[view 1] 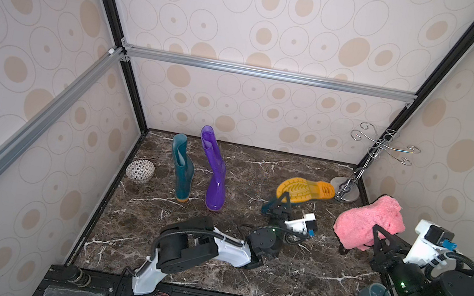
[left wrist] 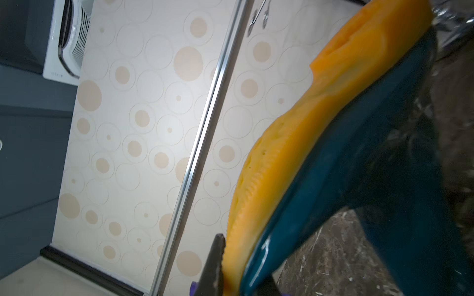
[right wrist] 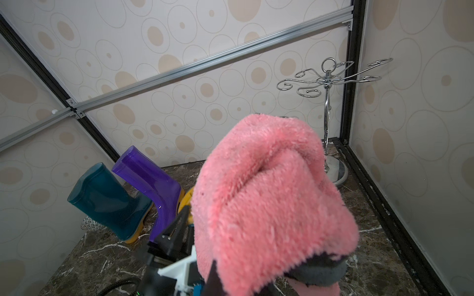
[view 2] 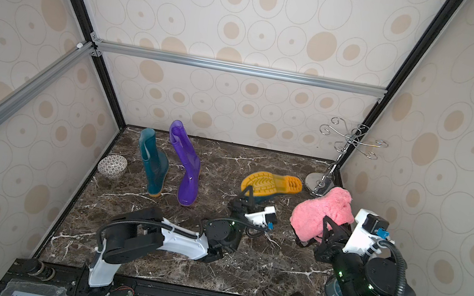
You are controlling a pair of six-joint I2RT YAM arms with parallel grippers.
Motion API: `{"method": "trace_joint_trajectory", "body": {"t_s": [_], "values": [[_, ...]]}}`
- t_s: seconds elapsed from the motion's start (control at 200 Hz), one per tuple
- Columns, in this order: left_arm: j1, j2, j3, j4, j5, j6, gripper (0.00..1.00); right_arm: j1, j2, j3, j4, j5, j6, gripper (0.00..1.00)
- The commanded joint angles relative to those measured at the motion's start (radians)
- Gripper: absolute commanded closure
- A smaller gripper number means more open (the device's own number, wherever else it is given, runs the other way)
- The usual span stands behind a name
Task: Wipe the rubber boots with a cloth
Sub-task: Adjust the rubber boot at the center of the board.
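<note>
Jaws of both grippers are closed on something. The left gripper (view 1: 280,202) pinches the toe of a dark teal boot (view 1: 304,189); the right gripper (view 1: 378,238) clamps the pink cloth (view 1: 362,222) near its grey edge.

In both top views this boot is right of the centre, its orange sole turned up. The cloth hangs in the air at the right of the frame, near the boot but apart from it. The other teal boot (view 1: 183,172) and the purple boot (view 1: 215,174) stand on their soles left of the centre, and no gripper is near them.

We judge that the left gripper's hold on the boot is near its end. Boot and cloth are still held, but they do not touch now, and we cannot tell if any boot is already clean.

The left arm lies low over the table (view 1: 239,274), bent at the elbow, with its wrist reaching toward the upper right. The right arm rises from the lower right corner and holds its gripper high.
</note>
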Motion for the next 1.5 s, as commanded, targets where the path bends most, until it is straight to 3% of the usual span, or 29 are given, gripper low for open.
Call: {"method": "trace_joint_trajectory", "body": {"t_s": [0.0,0.25,0.35,0.5,0.695,0.83,0.89,0.975,1.185,1.495], "values": [[-0.038,-0.008,-0.049,0.244,-0.078,0.042,1.0,-0.002,-0.025,0.019,-0.017,-0.007,0.018,1.0],[-0.091,-0.114,-0.205,-0.122,-0.165,-0.328,1.0,-0.001,-0.003,0.049,-0.051,-0.047,0.022,1.0],[-0.103,-0.13,-0.227,-0.206,-0.189,-0.399,1.0,-0.001,0.01,0.05,-0.047,-0.068,0.029,1.0],[-0.126,-0.144,-0.271,-0.217,-0.195,-0.429,0.72,-0.002,0.054,0.037,-0.063,-0.115,0.041,1.0],[-0.14,-0.192,-0.283,-0.465,-0.163,-0.644,0.42,-0.001,0.109,-0.001,-0.073,-0.163,0.073,1.0],[-0.139,-0.222,-0.294,-0.562,-0.133,-0.741,0.33,-0.001,0.144,-0.026,-0.076,-0.192,0.093,1.0],[-0.139,-0.248,-0.307,-0.606,-0.108,-0.784,0.24,-0.001,0.165,-0.034,-0.079,-0.207,0.098,1.0],[-0.138,-0.3,-0.333,-0.684,-0.069,-0.86,0.0,-0.002,0.202,-0.036,-0.095,-0.22,0.097,1.0],[-0.134,-0.392,-0.347,-0.912,0.064,-1.005,0.0,-0.001,0.239,-0.081,-0.073,-0.238,0.11,1.0],[-0.09,-0.489,-0.309,-1.231,0.287,-1.018,0.0,-0.001,0.29,-0.149,-0.032,-0.267,0.12,1.0]]}}
